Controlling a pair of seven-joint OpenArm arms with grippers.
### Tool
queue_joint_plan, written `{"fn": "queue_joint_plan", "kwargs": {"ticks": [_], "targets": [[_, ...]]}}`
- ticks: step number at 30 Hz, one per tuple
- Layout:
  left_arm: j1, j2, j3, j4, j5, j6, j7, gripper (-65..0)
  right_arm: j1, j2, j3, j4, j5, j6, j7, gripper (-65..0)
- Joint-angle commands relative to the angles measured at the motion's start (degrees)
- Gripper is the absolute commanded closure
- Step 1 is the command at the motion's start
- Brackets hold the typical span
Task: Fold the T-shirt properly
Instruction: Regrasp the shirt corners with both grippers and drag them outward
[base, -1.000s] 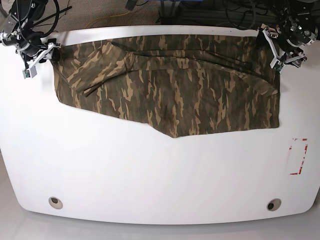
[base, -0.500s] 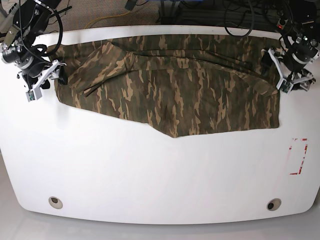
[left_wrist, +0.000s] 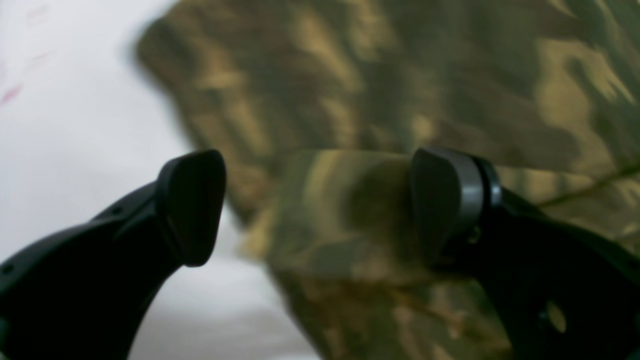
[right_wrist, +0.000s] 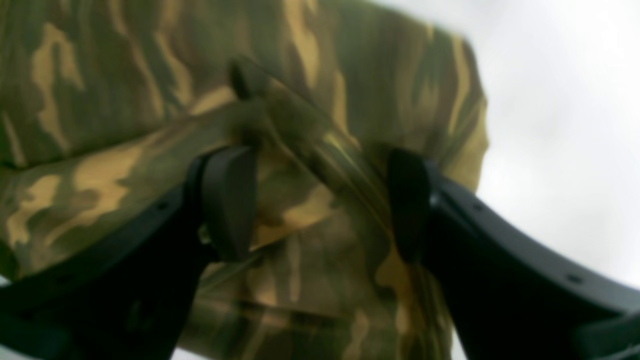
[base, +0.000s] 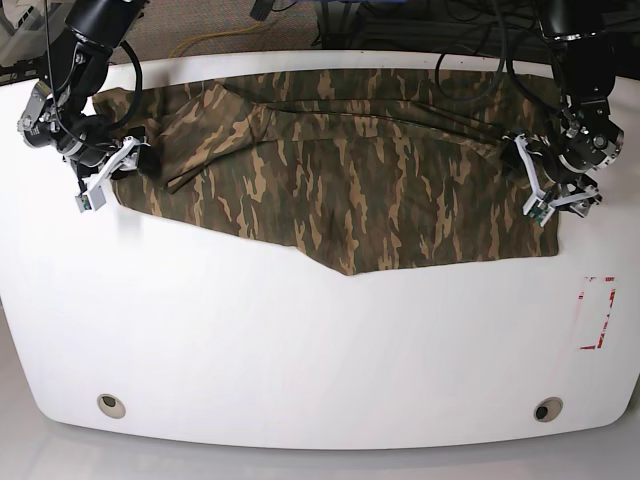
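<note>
Here the T-shirt (base: 340, 170) lies between both open tools, left tool (base: 560, 200) and right tool (base: 108, 180).

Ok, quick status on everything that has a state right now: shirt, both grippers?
T-shirt: lying on the table, partly folded, not yet a neat fold; near edge slants.
Left gripper: open, at the shirt's end, one finger over cloth, one over bare table; nothing pinched.
Right gripper: open, at the opposite end, fingers straddling a raised fold; not closed on it.
</note>
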Motion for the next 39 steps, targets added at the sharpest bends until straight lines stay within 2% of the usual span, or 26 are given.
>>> {"fn": "queue_joint_plan", "kwargs": {"ticks": [1,3,4,6,8,9,12,20,27,37,39], "targets": [[-0.2,-0.9,0.3,0.6,0.7,0.1,-0.3,-53.2,0.9,1.2,0.3,0.2,1.0,0.1,2.0,-37.3],[0.1,-0.9,0.4,0.9,0.8,0.1,-0.3,-49.2,1.0,1.2,0.3,0.2,1.2,0.1,2.1,-30.0],[0.0,-0.9,0.4,1.0,0.8,0.1,-0.3,-44.9,1.0,1.2,0.3,0.2,1.4,0.1,2.1,-24.9],[0.0,-0.9,0.3,0.7,0.8,0.1,-0.2,-31.5,1.1,1.2,0.3,0.2,1.5,0.1,2.1,-11.1],[0.0,-0.9,0.3,0.7,0.9,0.1,-0.1,-20.4,1.2,1.2,0.2,0.2,1.4,0.1,2.1,-2.2],[0.0,-0.9,0.3,0.7,0.9,0.1,-0.1,-13.5,1.3,1.2,0.2,0.2,1.2,0.1,2.1,0.0],[0.0,-0.9,0.3,0.7,0.9,0.1,-0.1,-1.3,1.3,1.2,0.2,0.2,1.2,0.1,2.1,0.0],[0.0,-1.2,0.1,3.1,0.9,0.1,-0.1,0.0,1.3,1.4,0.7,0.4,1.6,0.1,2.1,0.0],[0.9,-0.9,-5.7,7.8,0.7,0.1,0.0,0.0,0.9,1.2,3.7,6.4,1.7,0.1,1.0,0.0],[1.2,-0.9,-8.1,7.9,0.5,0.1,0.0,0.0,1.3,1.2,3.6,7.0,1.7,0.1,-0.1,0.0],[1.2,-0.9,-7.9,7.9,0.5,0.1,0.9,-1.7,1.3,1.1,3.6,7.0,1.7,0.1,-0.1,-2.5]]}}
